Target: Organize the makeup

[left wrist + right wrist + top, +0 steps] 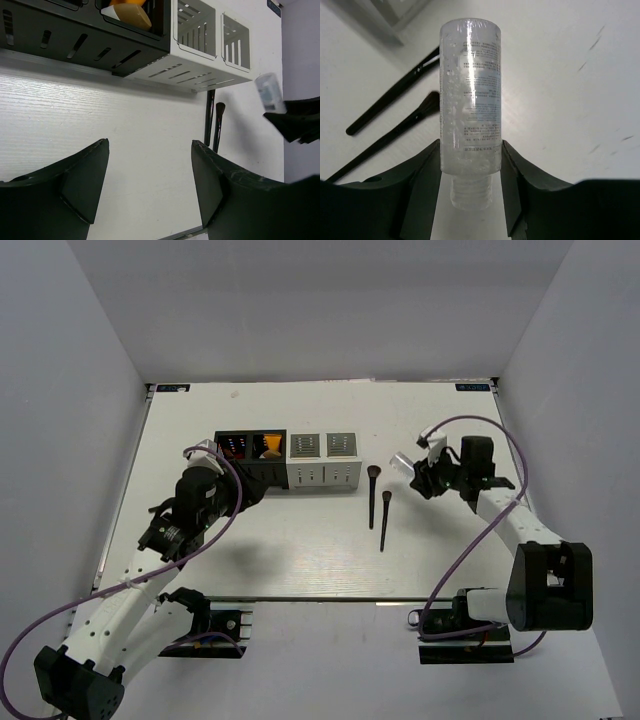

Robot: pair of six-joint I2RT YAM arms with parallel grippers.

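Observation:
My right gripper [420, 476] is shut on the clear bottle [470, 90], gripping it near its threaded neck and holding it above the table; the bottle also shows in the top view [403, 462] and the left wrist view [270, 93]. Two black brushes [372, 496] [385, 519] lie side by side on the table left of the bottle, also seen in the right wrist view [395, 107]. The orange tube [267, 447] sits in the black organizer [250, 453]. My left gripper [150, 175] is open and empty, just in front of the black organizer.
A grey-white slotted organizer [324, 461] stands right of the black one, also in the left wrist view [200, 65]. Grey walls enclose the table on three sides. Purple cables loop off both arms.

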